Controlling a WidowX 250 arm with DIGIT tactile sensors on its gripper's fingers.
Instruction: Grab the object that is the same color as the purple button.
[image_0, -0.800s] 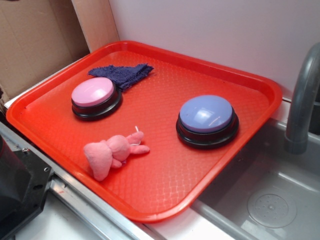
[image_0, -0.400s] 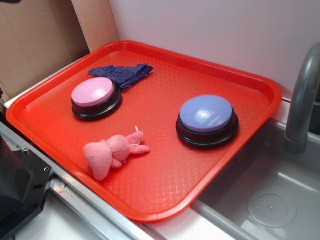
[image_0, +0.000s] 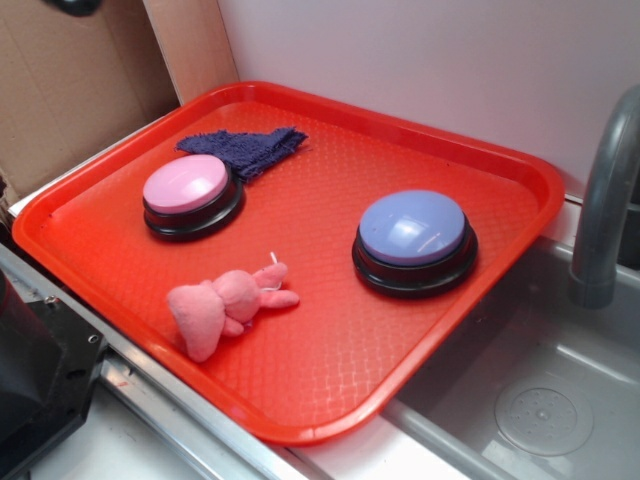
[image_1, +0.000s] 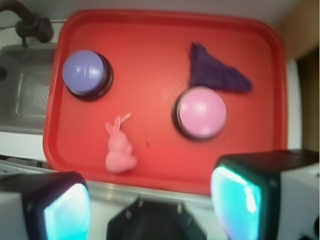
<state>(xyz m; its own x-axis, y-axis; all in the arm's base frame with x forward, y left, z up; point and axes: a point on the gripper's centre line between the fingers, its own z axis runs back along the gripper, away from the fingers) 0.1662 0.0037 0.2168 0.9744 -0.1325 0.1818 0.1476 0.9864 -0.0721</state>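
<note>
Red tray (image_0: 500, 160) on surface. Dark purple rag (image_0: 245, 147) at far left, touching pink button (image_0: 190, 190), untouched. Purple button (image_0: 413, 238) at right. Tool (image_1: 150, 197) high above, spread wide, empty. Grab not yet begun.

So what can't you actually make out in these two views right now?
- Exterior view: the arm is almost wholly out of frame; only a dark bit shows at the top left edge, so the fingers are unseen.
- Exterior view: the near edge of the purple rag is hidden behind the pink button.
- Wrist view: blurred, so the rag's texture is lost.
- Wrist view: the fingers are cut off by the bottom edge.
</note>
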